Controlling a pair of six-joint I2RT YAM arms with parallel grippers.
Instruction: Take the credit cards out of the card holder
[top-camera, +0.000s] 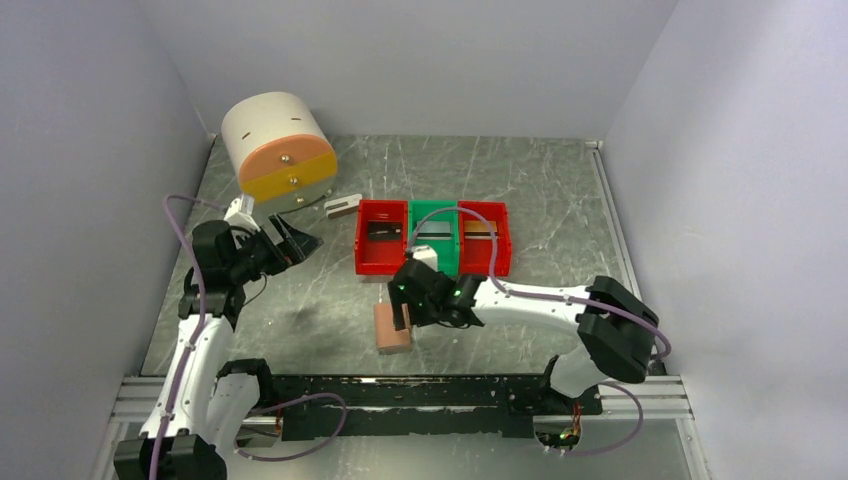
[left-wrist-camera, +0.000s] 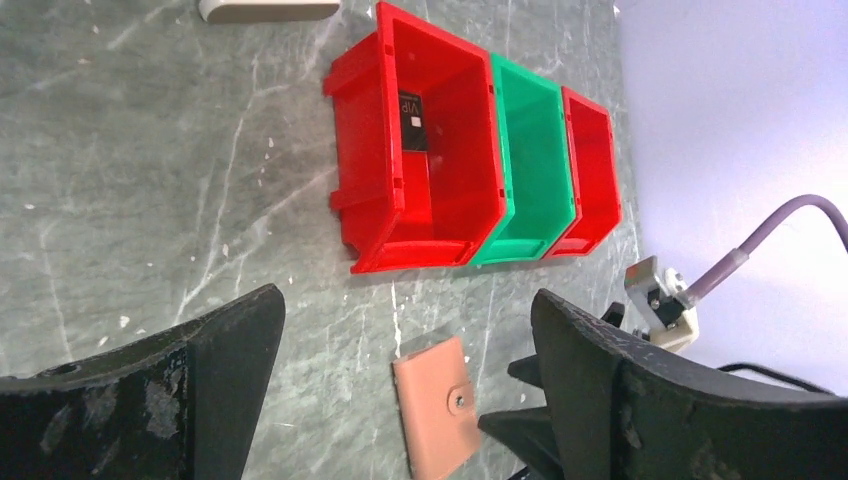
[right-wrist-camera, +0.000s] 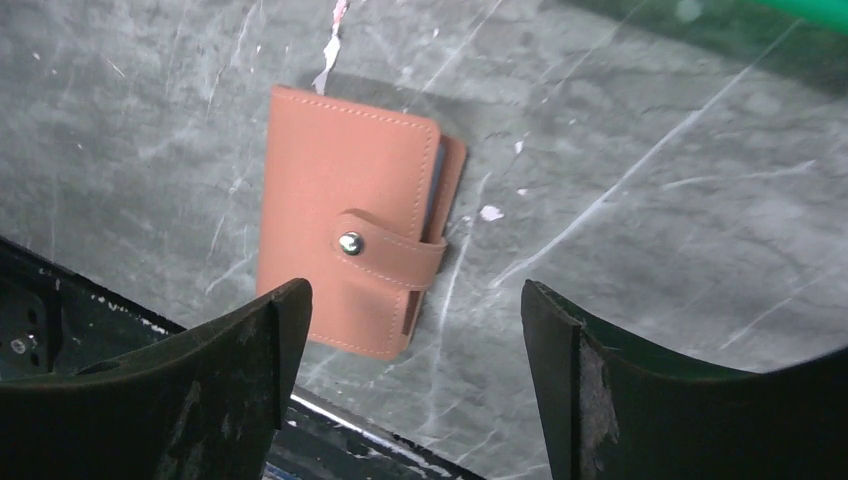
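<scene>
Seen from above, the card holder (top-camera: 392, 328) lies flat and closed on the counter (top-camera: 300, 330), near the front edge. The right tool (top-camera: 404, 318) hangs just over its right side with its jaws apart, gripping nothing. The left tool (top-camera: 292, 243) is raised well apart to the left, spread wide and empty. Behind the card holder three bins stand in a row: a left red bin (top-camera: 366, 252), a green bin (top-camera: 433, 260) and a right red bin (top-camera: 502, 250). They hold a black card (top-camera: 384, 231), a grey-white card (top-camera: 433, 234) and an orange card (top-camera: 479, 229), one each.

From the left wrist, the two dark fingers stand far apart with the card holder and bare counter showing between them. The card holder lies beyond them, strap side up. The black card lies in the nearest red bin, and a small grey-white block (left-wrist-camera: 265, 10) sits at the top edge.

From the right wrist, the fingers are wide open above the card holder. Its strap is snapped shut, and a bluish edge shows along one side. The left fingertip overlaps its lower corner in this view; whether they touch, I cannot tell.
</scene>
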